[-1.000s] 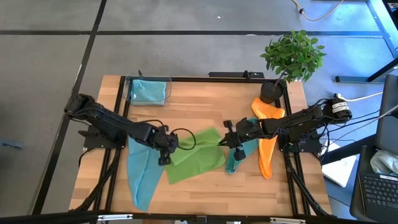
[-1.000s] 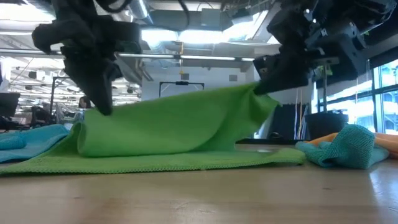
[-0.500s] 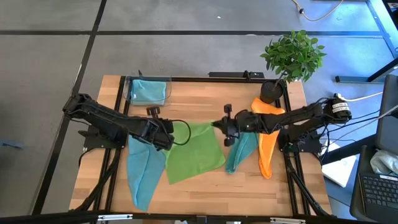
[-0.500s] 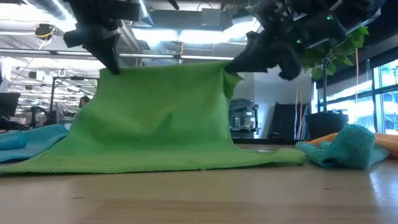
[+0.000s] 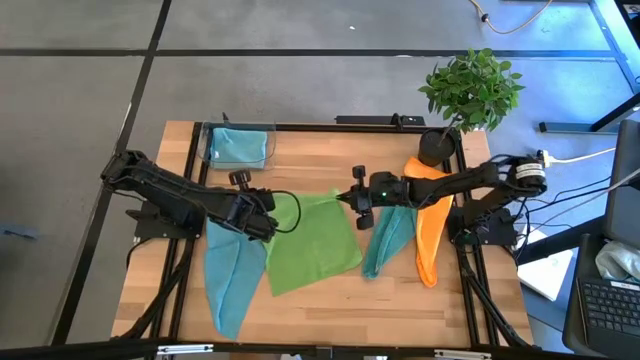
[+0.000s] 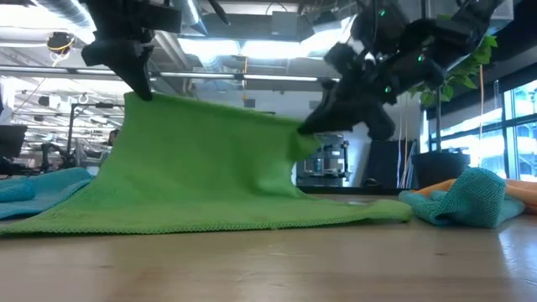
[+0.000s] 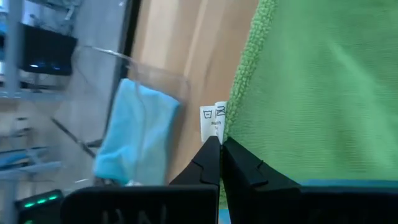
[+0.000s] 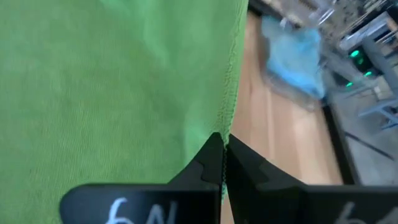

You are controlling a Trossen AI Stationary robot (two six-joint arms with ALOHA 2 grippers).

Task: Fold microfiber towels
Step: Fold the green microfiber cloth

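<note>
Both jaws clenched: left gripper pinches one far corner of the green towel, right gripper the other, edge lifted above the table, near half lying flat.

Risks, biggest first:
- Whole towel could drag if I pull before the near edge settles; fold lands skewed.
- Teal towel lies just beside my right arm; a low sweep may snag it.
- Blue towel touches the green one's left side; may ride along.
- Thin pinch only; a corner could slip out.
</note>
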